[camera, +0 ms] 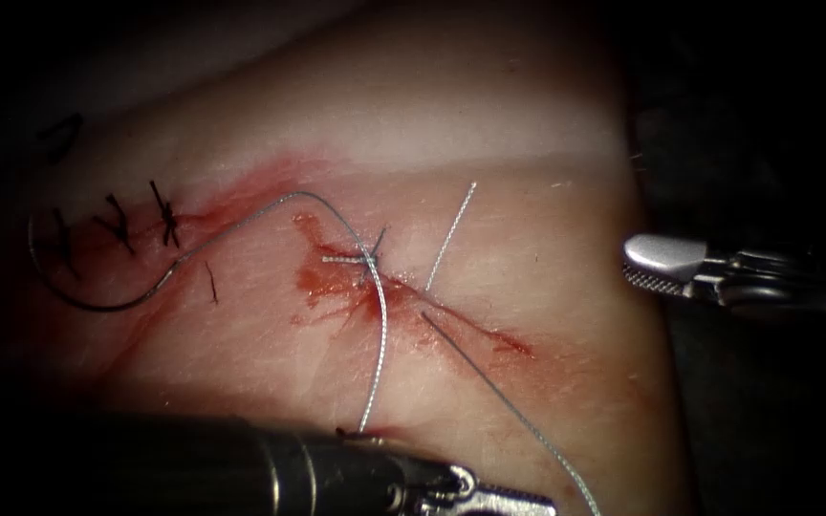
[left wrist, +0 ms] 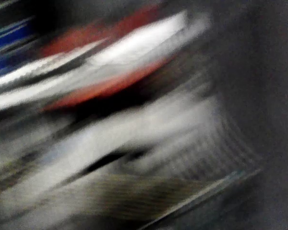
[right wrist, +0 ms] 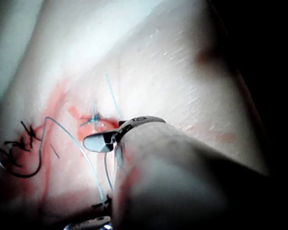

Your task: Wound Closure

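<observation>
The dark curved steel needle [camera: 97,304] lay loose on the pale pork tissue [camera: 489,124] left of the cut, while the right tool [camera: 644,268], jaws open, held nothing, and the left tool's [camera: 451,485] grip could not be told.

endoscope view looks down from above and in front onto the cut [camera: 403,287]; right wrist view looks along its shaft, very close, sharing that cut [right wrist: 98,122]; left wrist view unreadable
</observation>
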Controlling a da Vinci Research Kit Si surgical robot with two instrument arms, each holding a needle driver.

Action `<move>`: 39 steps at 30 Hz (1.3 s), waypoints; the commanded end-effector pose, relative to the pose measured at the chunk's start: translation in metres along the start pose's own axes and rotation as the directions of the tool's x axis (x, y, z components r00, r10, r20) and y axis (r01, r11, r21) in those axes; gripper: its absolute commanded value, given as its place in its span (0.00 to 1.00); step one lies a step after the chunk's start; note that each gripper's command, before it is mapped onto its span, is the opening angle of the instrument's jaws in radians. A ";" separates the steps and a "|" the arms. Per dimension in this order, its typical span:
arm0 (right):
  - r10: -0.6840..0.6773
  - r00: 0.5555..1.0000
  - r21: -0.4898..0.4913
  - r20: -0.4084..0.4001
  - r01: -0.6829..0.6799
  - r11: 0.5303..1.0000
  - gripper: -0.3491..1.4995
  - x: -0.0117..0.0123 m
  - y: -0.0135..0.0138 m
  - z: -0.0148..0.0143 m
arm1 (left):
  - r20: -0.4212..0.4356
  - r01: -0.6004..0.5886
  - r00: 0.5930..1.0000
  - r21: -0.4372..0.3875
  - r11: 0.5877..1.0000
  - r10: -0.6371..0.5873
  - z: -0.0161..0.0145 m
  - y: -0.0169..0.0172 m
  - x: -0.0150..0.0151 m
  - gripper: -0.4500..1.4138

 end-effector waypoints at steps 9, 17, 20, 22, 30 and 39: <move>0.000 1.000 0.002 0.001 0.000 1.000 0.83 -0.0003 0.0001 0.0008 | -0.031 0.011 0.999 -0.055 0.998 -0.013 0.0027 0.0007 0.0002 0.56; 0.000 1.000 0.002 0.001 0.000 1.000 0.83 -0.0003 0.0001 0.0008 | -0.038 0.005 0.999 -0.070 0.998 -0.007 0.0043 0.0004 0.0001 0.47; 0.000 1.000 0.002 0.001 0.000 1.000 0.83 -0.0003 0.0001 0.0008 | -0.019 0.003 1.000 -0.068 0.998 -0.005 0.0043 0.0000 0.0003 0.38; 0.000 1.000 0.002 0.001 0.000 1.000 0.83 -0.0003 0.0000 0.0008 | -0.003 -0.008 1.000 -0.067 0.998 0.007 0.0044 -0.0001 0.0005 0.33; -0.006 1.000 0.002 0.001 0.006 1.000 0.83 -0.0004 0.0000 0.0008 | 0.004 -0.073 0.997 -0.007 0.997 0.073 0.0031 0.0009 0.0022 0.00; -0.022 1.000 0.000 -0.001 0.022 1.000 0.81 -0.0001 -0.0006 0.0007 | -0.067 -0.159 0.985 0.042 0.986 0.161 -0.0030 0.0017 0.0109 0.00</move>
